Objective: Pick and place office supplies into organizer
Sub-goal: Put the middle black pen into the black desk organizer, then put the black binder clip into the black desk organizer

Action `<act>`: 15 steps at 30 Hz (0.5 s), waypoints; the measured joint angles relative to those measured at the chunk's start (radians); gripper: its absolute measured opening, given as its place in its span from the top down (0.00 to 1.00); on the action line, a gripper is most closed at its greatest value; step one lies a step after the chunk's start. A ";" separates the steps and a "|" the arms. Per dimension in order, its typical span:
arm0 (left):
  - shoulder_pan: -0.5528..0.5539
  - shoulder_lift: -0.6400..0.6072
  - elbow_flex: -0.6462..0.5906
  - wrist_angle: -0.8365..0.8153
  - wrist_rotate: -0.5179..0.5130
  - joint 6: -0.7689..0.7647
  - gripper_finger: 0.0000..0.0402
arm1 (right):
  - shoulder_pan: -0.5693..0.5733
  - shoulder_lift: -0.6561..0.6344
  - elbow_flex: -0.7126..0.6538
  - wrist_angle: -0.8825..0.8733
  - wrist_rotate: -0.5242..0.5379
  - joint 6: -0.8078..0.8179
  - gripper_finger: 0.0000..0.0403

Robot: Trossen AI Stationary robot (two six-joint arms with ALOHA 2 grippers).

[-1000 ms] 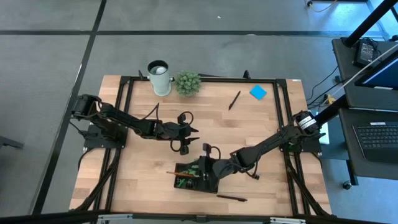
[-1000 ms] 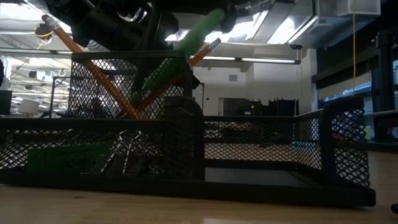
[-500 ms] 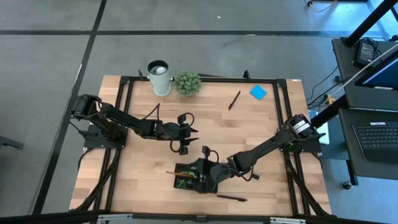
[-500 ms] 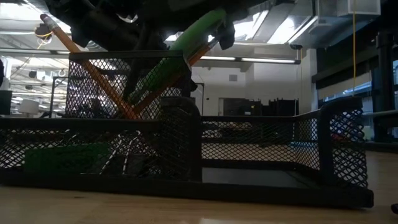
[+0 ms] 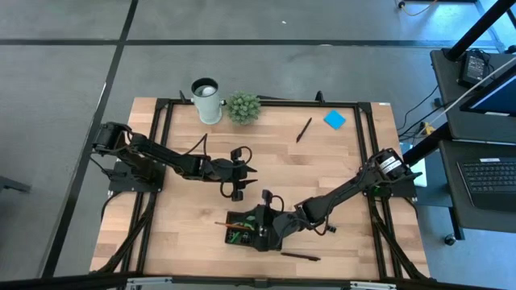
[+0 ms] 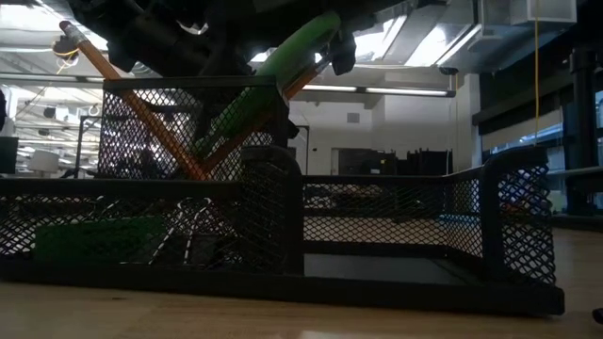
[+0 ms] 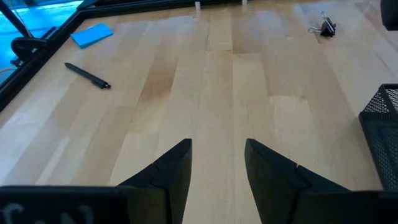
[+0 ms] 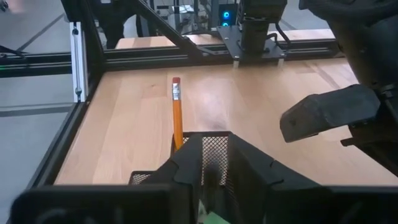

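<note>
Black mesh organizer [image 5: 246, 229] sits right under our right gripper [image 8: 211, 163]; its fingers are parted slightly over the tall cell holding a pencil [image 8: 177, 118] and green scissors [image 6: 268, 89]. We judge this a drop-off; next, lift clear. Left gripper [image 7: 217, 163] hangs open, empty.

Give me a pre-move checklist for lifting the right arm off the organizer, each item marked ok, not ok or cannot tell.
1. Right gripper over the organizer: ok, it sits right above the tall mesh compartment.
2. Green-handled scissors released from the fingers: cannot tell; the grip area is hidden in every view.
3. Scissors seated in the compartment: ok, they lean in it, handle sticking out above the rim.
4. Orange pencil clear of the lift path: cannot tell; it leans in the same compartment, right by the fingers.
5. Left gripper out of the way: ok, open and empty, above bare table behind the organizer.
6. Items still on the table: not ok, black pen, blue sticky-note pad and binder clip remain out.
</note>
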 joint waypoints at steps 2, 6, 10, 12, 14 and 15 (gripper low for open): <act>0.000 0.000 0.000 0.000 0.000 0.000 0.64 | 0.000 0.000 0.000 0.000 -0.001 -0.001 0.80; 0.000 0.000 0.000 0.000 0.000 -0.008 0.64 | 0.000 0.000 0.000 0.000 -0.002 -0.003 0.80; 0.000 0.000 0.000 0.000 0.000 -0.009 0.64 | 0.004 0.000 -0.001 0.002 -0.011 -0.021 0.80; 0.000 0.000 0.000 0.000 0.000 -0.009 0.64 | 0.009 -0.005 -0.002 0.005 -0.013 -0.043 0.80; 0.000 0.000 0.000 0.000 0.000 -0.010 0.64 | 0.016 -0.016 -0.004 -0.002 -0.019 -0.065 0.80; 0.000 0.000 0.000 0.000 0.000 -0.010 0.64 | 0.021 -0.028 -0.005 -0.014 -0.024 -0.079 0.80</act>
